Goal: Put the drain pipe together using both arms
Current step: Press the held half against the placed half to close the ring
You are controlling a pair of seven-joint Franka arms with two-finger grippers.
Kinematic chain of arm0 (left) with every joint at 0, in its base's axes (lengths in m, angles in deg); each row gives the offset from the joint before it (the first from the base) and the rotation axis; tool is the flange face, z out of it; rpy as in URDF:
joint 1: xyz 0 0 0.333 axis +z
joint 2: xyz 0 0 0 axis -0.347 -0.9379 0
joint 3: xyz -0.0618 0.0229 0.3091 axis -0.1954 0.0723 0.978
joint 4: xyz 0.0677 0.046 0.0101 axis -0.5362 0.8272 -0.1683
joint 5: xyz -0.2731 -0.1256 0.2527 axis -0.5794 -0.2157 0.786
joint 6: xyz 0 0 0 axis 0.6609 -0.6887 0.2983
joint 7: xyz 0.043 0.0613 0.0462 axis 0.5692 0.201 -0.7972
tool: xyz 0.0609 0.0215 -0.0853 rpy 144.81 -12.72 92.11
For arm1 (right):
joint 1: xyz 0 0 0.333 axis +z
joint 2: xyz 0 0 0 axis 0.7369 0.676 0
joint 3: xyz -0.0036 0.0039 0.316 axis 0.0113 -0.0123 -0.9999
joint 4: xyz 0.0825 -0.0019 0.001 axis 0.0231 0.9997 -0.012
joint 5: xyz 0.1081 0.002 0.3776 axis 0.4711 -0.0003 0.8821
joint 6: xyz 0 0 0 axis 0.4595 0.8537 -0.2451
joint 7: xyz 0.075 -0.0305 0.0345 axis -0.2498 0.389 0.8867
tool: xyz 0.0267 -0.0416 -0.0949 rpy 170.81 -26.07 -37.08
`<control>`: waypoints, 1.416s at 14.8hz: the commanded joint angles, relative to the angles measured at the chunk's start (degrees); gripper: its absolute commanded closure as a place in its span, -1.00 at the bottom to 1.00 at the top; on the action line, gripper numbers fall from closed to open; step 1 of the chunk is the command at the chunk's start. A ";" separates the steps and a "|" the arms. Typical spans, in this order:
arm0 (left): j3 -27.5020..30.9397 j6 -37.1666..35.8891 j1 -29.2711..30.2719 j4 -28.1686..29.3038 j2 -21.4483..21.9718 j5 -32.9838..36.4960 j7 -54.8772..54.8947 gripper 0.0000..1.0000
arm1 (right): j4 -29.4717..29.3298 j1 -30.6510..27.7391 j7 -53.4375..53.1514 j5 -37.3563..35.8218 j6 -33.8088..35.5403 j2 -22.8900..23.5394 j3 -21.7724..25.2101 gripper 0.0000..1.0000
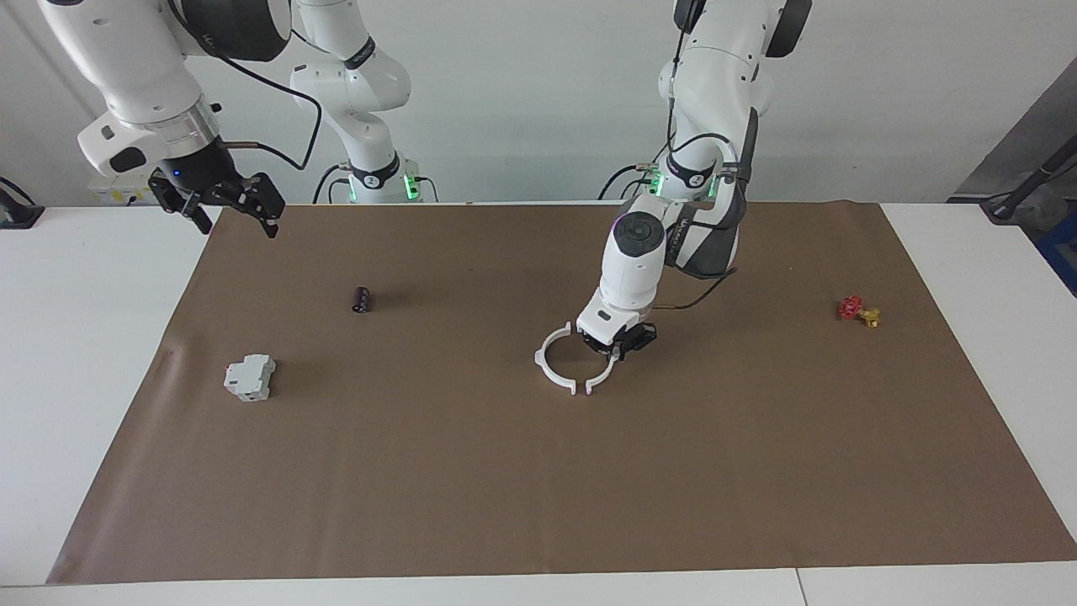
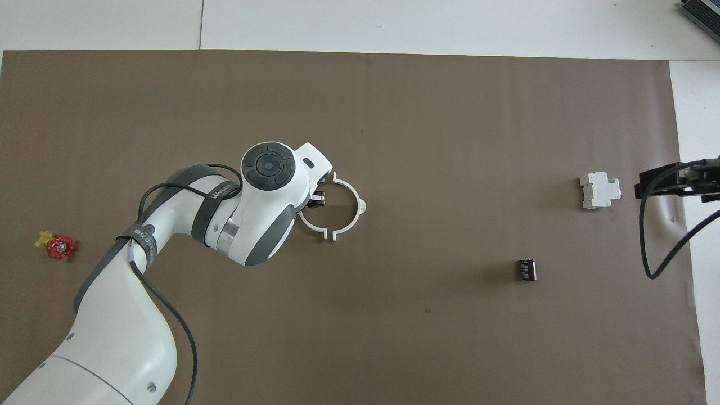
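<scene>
High facing camera across the table, steep overhead camera above the robots' end; shared brown mat (image 1: 421, 471).

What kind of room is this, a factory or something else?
Most likely a robotics lab, not a factory: two large white jointed robot arms work at a white table covered by a brown paper sheet, with a few small test parts laid out, such as thin white plastic half-rings.
</scene>
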 commanded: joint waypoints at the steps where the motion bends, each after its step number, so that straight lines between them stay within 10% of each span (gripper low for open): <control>1: 0.94 1.60 -1.06 2.27 1.83 1.33 -1.59 0.92 | 1.09 -0.59 1.27 -0.24 -0.18 -1.14 -0.41 -1.00; 21: 1.03 4.06 -1.76 2.53 1.04 1.42 -2.12 0.92 | 1.09 -0.59 1.27 -0.24 -0.27 -1.14 -0.41 -1.00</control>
